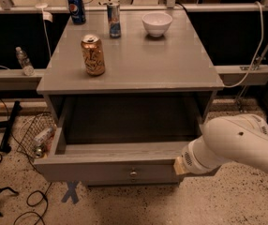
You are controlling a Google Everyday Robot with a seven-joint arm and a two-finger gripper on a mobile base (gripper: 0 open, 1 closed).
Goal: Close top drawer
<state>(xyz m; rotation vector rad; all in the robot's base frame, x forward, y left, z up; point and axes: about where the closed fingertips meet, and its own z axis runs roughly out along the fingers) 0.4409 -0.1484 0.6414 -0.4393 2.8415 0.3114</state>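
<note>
Top drawer (101, 171): pulled out, front toward the camera, long axis left-right.
Gripper (178, 166): at drawer's front right corner; hold cannot be told.

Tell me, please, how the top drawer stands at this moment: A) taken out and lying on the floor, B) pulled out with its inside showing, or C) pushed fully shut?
B: the top drawer juts out well in front of the grey cabinet, its inside open to view, and the end effector sits at the right end of the drawer's front panel.
</note>
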